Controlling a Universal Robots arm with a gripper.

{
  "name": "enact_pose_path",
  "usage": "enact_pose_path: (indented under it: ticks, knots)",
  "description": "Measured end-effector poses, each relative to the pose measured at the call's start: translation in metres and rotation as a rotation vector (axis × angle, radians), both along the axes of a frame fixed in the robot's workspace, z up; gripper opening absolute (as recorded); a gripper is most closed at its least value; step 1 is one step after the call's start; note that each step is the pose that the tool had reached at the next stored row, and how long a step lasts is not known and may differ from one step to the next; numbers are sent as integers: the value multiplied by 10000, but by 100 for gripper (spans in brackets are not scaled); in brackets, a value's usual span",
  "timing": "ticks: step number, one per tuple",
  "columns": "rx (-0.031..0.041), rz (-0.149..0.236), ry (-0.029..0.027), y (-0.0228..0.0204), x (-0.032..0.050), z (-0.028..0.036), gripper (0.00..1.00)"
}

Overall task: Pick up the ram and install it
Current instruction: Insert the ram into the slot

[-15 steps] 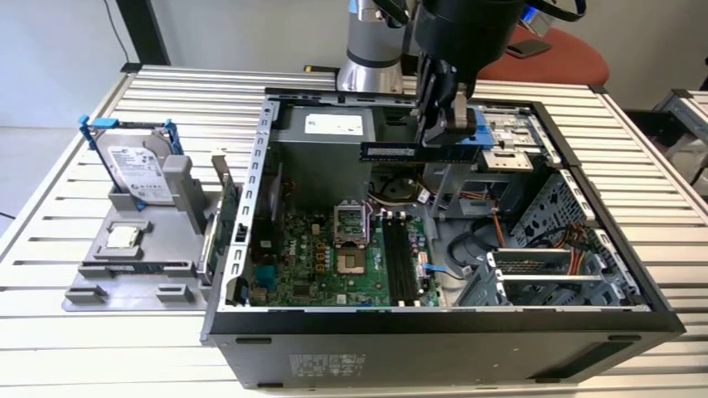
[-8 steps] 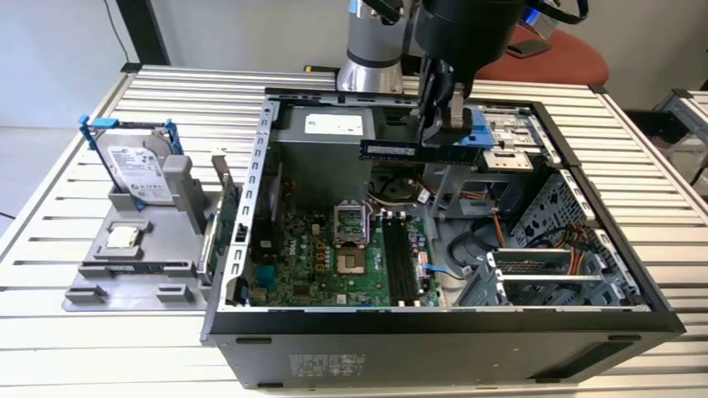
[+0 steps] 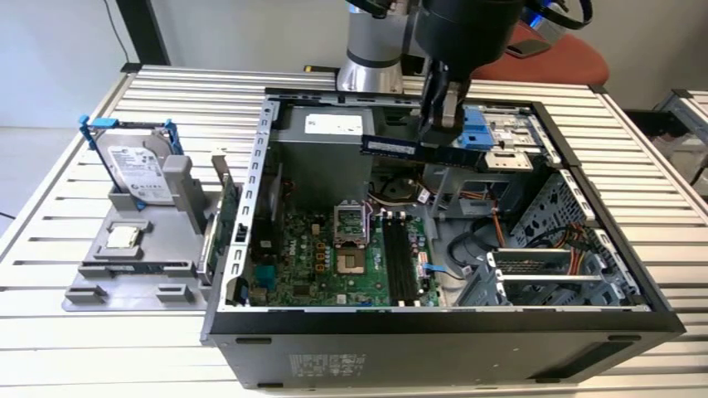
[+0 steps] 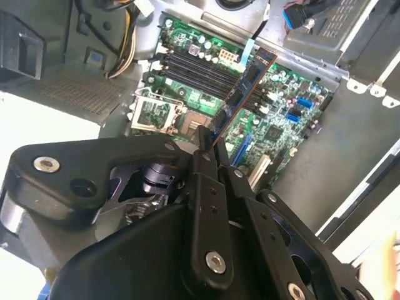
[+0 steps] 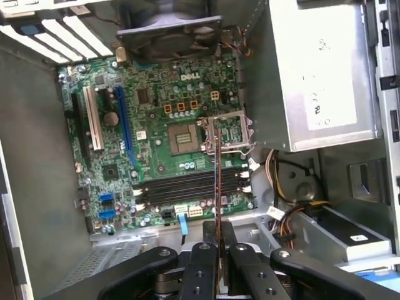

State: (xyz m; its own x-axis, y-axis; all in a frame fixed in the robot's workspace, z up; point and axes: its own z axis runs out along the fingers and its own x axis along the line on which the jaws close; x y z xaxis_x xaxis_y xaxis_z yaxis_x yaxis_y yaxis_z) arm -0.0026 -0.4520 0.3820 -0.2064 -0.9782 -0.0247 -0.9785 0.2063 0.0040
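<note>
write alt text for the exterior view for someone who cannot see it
A black gripper holds a long, thin dark-blue ram strip above an open grey computer case and its green motherboard. A silver hard drive in a blue frame stands at the exterior view's left.

Silver slatted aluminium table (image 3: 66, 249), ribs running side to side across exterior view, carries whole setup. Directly below gripper (image 3: 439, 133): open black-and-grey metal tower computer case (image 3: 443, 352), lying on its side, open face up, covering table's middle and much of exterior view's right. Well off to exterior view's left of gripper, and lower: flat grey plastic holder tray (image 3: 133, 282), resting on slats, just beside case's side wall. Slats show past case behind gripper and at both ends, widest strip beyond holder tray
</note>
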Motion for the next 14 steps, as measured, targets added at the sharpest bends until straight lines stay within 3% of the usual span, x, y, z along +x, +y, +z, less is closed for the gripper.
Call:
enact_pose_path:
  ticks: [14]
  knots:
    - [-1,-2067,0,0,-1,0,0]
